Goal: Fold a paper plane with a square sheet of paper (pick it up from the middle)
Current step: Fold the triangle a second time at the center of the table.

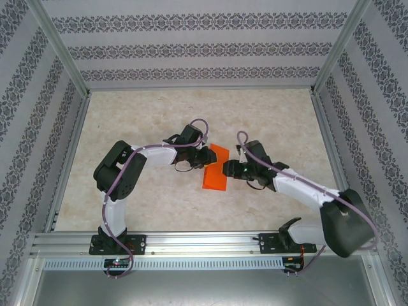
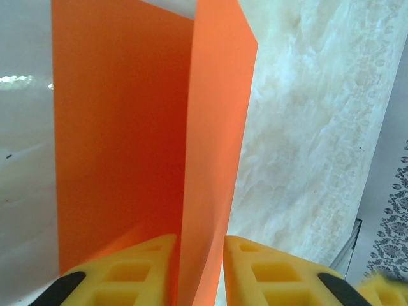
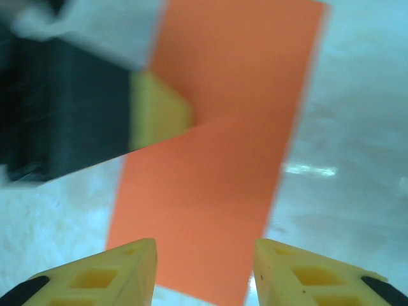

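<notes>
Fingers (image 2: 127, 280) of left gripper (image 2: 199, 252) astride raised flap of square sheet of paper (image 2: 121, 127), grip cannot tell; right gripper (image 3: 204, 255) spread above. Likely early: one fold, nose, wings left.

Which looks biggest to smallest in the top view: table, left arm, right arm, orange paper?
1. table
2. left arm and right arm: about alike. The right arm's elbow looks bulkier, perhaps because it is nearer the camera, so they are not ranked.
3. orange paper, the smallest
</notes>
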Controlling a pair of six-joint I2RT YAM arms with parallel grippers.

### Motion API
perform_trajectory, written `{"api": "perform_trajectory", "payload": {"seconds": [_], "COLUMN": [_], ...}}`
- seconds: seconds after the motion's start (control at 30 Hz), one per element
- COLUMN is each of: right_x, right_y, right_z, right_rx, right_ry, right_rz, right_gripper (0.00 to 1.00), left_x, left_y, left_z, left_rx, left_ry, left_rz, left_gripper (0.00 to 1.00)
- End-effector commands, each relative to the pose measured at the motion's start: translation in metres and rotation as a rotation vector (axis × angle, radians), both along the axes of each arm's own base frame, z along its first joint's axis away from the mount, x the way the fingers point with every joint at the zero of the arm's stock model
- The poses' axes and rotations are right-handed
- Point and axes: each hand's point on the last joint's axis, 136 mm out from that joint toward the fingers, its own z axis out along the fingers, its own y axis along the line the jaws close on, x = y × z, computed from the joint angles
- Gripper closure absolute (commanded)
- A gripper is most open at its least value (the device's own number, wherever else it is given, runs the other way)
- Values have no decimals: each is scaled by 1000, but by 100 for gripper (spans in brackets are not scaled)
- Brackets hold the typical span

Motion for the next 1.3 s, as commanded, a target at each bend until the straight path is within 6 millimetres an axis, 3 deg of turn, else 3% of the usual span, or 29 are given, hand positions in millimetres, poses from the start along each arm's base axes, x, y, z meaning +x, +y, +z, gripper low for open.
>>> {"api": "perform_trajectory", "payload": {"seconds": [0.0,0.17,0.43,0.63,0.87,1.27], "right_x": [-3,-20,-30,-29,-29,-26], "right_y": [14,45,73,67,66,62], "right_z": [14,10,-12,-27,-27,-10], "right_rx": [-152,-304,-510,-643,-681,-660], "right_ry": [-242,-361,-398,-397,-390,-409], "right_rz": [103,251,360,352,333,276], "right_gripper": [54,46,41,37,48,88], "left_x": [8,8,8,8,7,7], "left_y": [-6,-6,-7,-6,-6,-3], "left_z": [19,20,20,20,20,21], "left_rx": [-44,-45,-42,-40,-37,-19], "left_ry": [-20,-14,-11,-10,-6,-14], "left_rz": [9,10,5,4,0,2], "left_gripper": [75,74,74,74,74,74]}}
